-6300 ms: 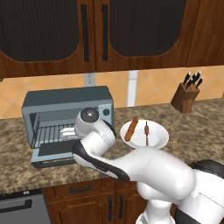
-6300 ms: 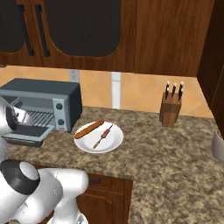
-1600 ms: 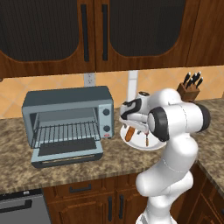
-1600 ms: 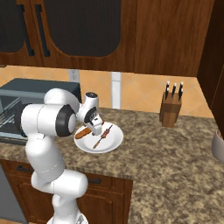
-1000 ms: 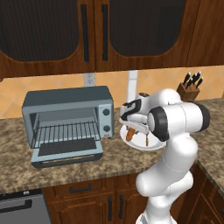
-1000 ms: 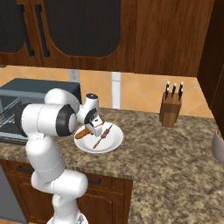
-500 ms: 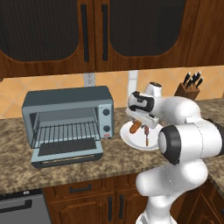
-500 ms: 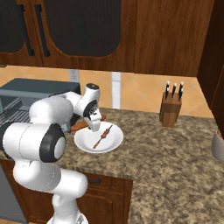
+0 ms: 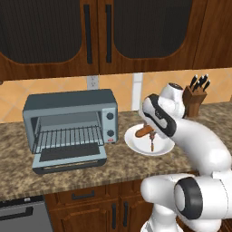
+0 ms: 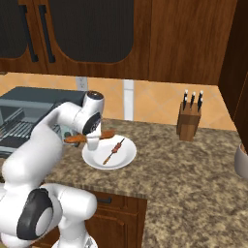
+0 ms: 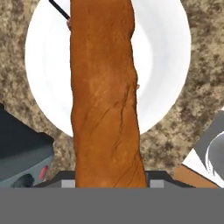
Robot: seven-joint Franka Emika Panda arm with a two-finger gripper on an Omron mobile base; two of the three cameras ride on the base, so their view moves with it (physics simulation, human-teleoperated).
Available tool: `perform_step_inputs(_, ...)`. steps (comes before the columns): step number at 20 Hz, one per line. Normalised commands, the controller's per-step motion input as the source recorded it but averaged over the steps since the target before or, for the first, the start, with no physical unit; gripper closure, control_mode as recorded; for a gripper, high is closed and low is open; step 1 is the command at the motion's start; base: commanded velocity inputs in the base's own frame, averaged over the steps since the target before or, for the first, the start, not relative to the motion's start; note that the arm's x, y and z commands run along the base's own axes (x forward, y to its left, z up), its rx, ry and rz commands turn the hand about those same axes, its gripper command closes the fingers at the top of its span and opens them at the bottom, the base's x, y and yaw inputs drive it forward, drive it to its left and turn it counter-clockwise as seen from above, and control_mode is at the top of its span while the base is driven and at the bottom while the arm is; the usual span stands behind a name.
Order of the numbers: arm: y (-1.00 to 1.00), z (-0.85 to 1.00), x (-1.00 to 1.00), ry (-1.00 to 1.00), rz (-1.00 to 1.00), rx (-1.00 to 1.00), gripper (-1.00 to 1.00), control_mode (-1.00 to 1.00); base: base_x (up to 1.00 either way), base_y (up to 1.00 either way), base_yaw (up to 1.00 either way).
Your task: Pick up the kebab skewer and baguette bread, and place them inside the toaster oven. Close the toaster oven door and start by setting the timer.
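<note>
Right base view shows the white arm's two-finger gripper (image 10: 92,137) closed partway on the smooth orange-brown baguette loaf (image 10: 104,133), holding it roughly level just above the left rim of the round white plate (image 10: 123,157), clear of the plate's surface. The thin tan kebab skewer with dark red-brown meat chunks (image 10: 113,150) lies on that plate, untouched, beside and below the held loaf. From the hand view the baguette (image 11: 106,92) runs straight away from the fingers over the plate (image 11: 162,65), but the grip appears to be near the middle rather than one end. What matters for the coming move is direction: the blue-grey boxy toaster oven (image 9: 72,105) stands to the arm's left of the plate along the counter, its door (image 9: 70,159) folded down flat in front and the wire rack (image 9: 70,136) exposed. The loaf's long axis looks roughly perpendicular to the oven's wide mouth in the left base view, so I judge a sideways carry leftward, then forward over the lowered door, should bring it onto the rack.
</note>
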Motion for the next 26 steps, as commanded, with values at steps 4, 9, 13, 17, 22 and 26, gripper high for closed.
perform_step_inputs(4,0.61,0.47,-0.37,-0.04,-0.19,0.06,1.00,-1.00,0.00,0.00,0.00)
perform_step_inputs(9,0.76,0.38,-0.24,-0.02,-0.16,0.05,1.00,-1.00,0.00,0.00,0.00)
perform_step_inputs(13,0.83,0.24,-0.04,-0.04,-0.10,0.02,1.00,-1.00,0.00,0.00,0.00)
perform_step_inputs(17,0.88,0.10,-0.02,-0.05,0.00,0.00,1.00,-1.00,0.00,0.00,0.00)
perform_step_inputs(22,0.82,0.12,-0.05,-0.13,-0.01,0.00,1.00,-1.00,0.00,0.00,0.00)
perform_step_inputs(26,0.74,0.15,0.00,-0.15,-0.05,0.01,1.00,-1.00,0.00,0.00,0.00)
